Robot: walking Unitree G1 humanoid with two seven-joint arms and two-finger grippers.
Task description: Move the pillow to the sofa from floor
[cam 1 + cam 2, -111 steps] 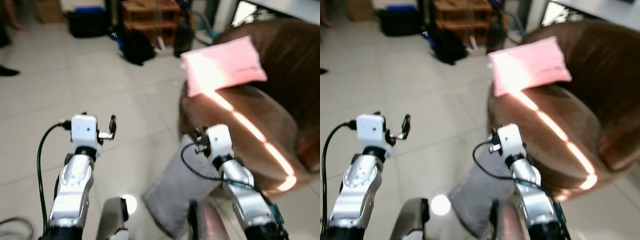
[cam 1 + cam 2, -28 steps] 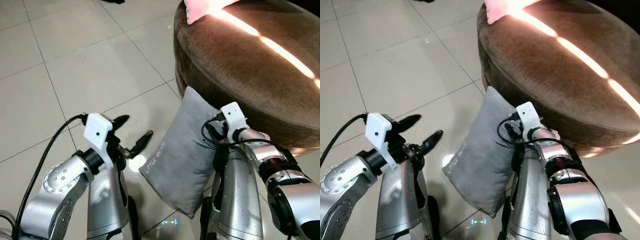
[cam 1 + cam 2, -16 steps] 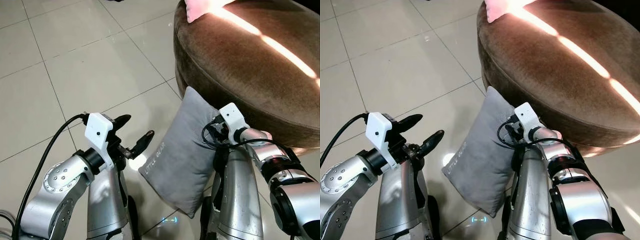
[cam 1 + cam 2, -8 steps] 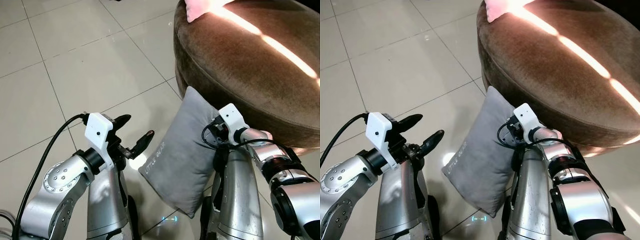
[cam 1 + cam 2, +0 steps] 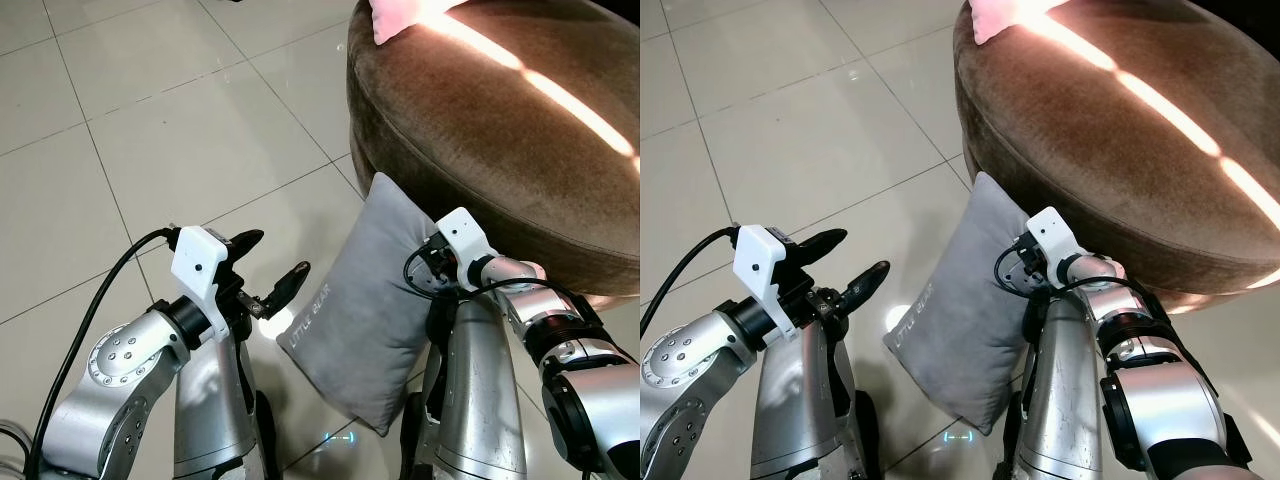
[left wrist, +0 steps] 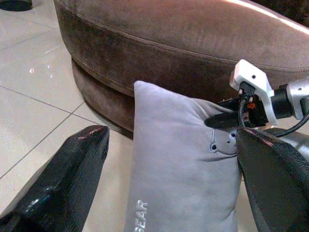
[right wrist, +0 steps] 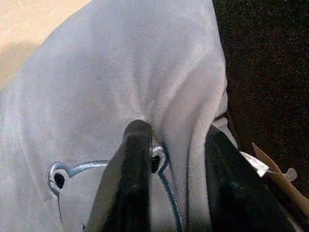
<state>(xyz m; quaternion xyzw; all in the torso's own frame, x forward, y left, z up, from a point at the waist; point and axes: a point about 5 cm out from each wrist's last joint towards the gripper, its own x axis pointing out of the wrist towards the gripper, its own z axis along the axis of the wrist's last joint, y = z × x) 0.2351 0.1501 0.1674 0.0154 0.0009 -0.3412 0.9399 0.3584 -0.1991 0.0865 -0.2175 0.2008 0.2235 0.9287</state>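
A grey pillow (image 5: 365, 310) with pale lettering stands on edge on the tiled floor and leans against the round brown sofa (image 5: 500, 130). My right gripper (image 7: 176, 130) is at the pillow's sofa-side edge. Its fingers (image 7: 135, 159) are shut on a fold of the grey fabric beside a stitched bear face; one finger (image 6: 222, 120) lies on the pillow's front. My left gripper (image 5: 274, 254) is open just off the pillow's other edge, not touching it. In the left wrist view the pillow (image 6: 178, 169) sits between its two spread fingers (image 6: 63, 183).
A pink pillow (image 5: 395, 15) lies on the sofa's far edge, in a strip of sunlight. Bare pale tiles (image 5: 180, 130) stretch to the left and ahead. My own silver legs stand close below the pillow.
Since 6.9 s ago the camera has tilted down and both arms have lowered to the pillow. Over the last second the left gripper has stayed still; the right has held its place.
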